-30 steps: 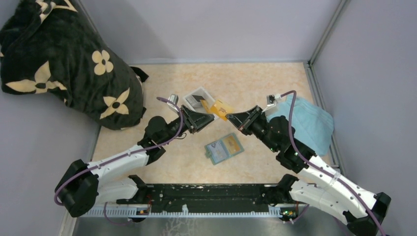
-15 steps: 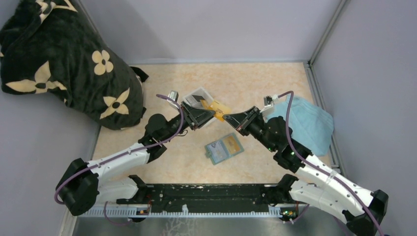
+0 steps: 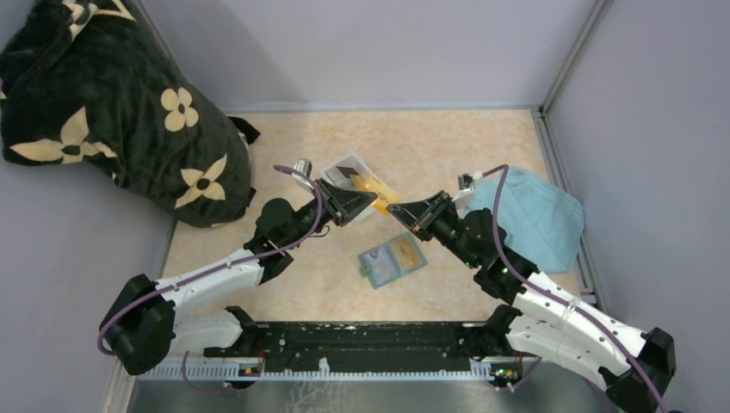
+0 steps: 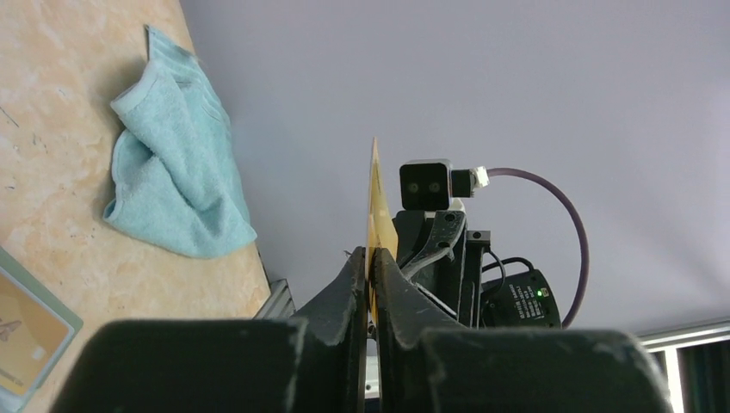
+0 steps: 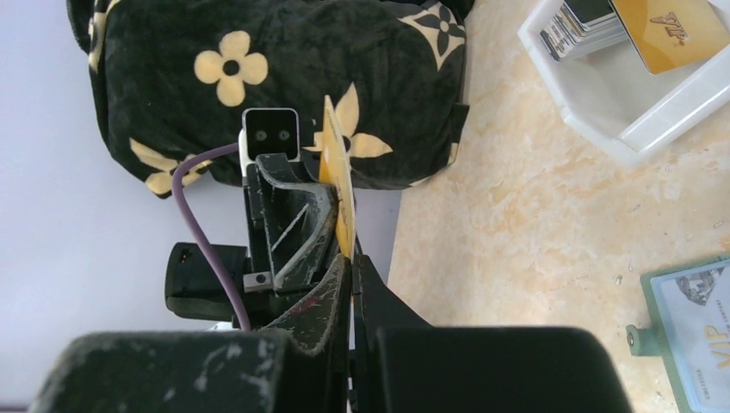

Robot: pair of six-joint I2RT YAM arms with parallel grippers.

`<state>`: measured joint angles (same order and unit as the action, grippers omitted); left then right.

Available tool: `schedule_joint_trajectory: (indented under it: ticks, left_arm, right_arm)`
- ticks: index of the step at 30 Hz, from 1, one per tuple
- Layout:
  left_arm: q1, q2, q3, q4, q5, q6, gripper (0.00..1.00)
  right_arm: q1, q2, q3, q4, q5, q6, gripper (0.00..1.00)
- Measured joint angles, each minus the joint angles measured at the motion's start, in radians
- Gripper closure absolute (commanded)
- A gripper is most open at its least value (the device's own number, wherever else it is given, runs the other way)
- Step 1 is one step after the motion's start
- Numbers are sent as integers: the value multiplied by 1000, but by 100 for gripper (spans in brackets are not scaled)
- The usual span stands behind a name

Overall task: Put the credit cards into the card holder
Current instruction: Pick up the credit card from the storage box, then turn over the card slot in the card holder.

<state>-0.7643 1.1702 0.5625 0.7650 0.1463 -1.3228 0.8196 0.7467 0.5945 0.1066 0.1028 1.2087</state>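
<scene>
An orange-yellow credit card (image 4: 375, 198) stands on edge in the air between my two grippers, which meet tip to tip just in front of the tray. My left gripper (image 4: 371, 262) is shut on one end of it. My right gripper (image 5: 351, 258) is shut on the other end of the same card (image 5: 336, 181). In the top view the left gripper (image 3: 372, 203) and right gripper (image 3: 394, 209) almost touch. The card holder (image 3: 392, 258) lies open on the table below them, pale blue inside with an orange card in a slot. More credit cards (image 5: 663, 30) lie in the tray.
A white tray (image 3: 331, 169) sits just behind the grippers. A light blue towel (image 3: 534, 211) lies at the right by the wall. A black blanket with cream flowers (image 3: 112, 103) fills the far left corner. Walls enclose the table on three sides.
The right gripper has carried the orange card to the left, toward the left gripper. The left gripper has come up to it and closed on the card.
</scene>
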Motion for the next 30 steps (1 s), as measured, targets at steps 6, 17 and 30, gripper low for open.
schedule_joint_trajectory:
  ticks: [6,17,30]
  left_arm:
    - [-1,1,0,19,-9,-16,100]
    - [-4,-156,-31,-181,-145,40,100]
    - [-8,-113,88,-726,-166,189,100]
  right_arm:
    - [-4,1,-14,32,-5,8,91]
    - [-5,14,101,-246,-25,-223,41]
    - [-5,130,179,-625,89,-519,43]
